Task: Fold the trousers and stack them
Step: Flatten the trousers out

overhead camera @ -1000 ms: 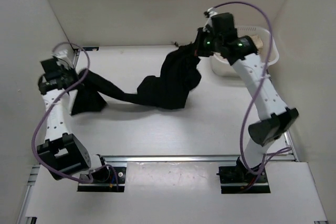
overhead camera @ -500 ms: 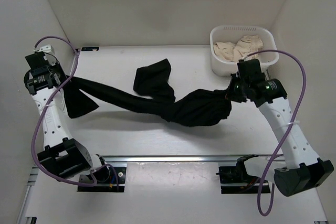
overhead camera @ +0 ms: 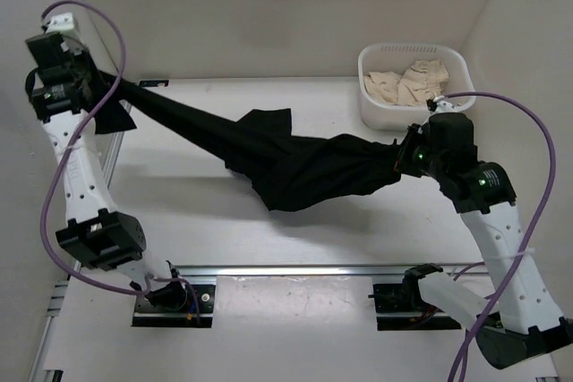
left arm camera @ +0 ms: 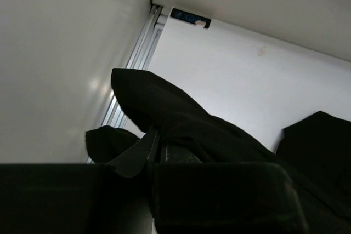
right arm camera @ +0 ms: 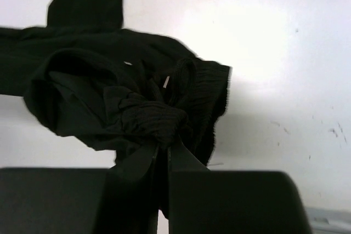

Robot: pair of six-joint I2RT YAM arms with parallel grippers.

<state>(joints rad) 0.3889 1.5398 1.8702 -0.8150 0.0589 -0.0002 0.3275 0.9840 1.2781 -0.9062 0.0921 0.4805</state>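
We see the trousers (overhead camera: 295,163) stretched across the worktop (overhead camera: 358,230) from its far-left corner to its right edge; a basket (overhead camera: 369,105) blocks the far-right corner. The near edge lies open.

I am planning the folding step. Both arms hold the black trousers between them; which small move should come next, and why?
Probably lower both grippers together, keeping tension, to lay the trousers flat on the table. The left gripper and right gripper each pinch one end, yet the middle hangs bunched, not flat.
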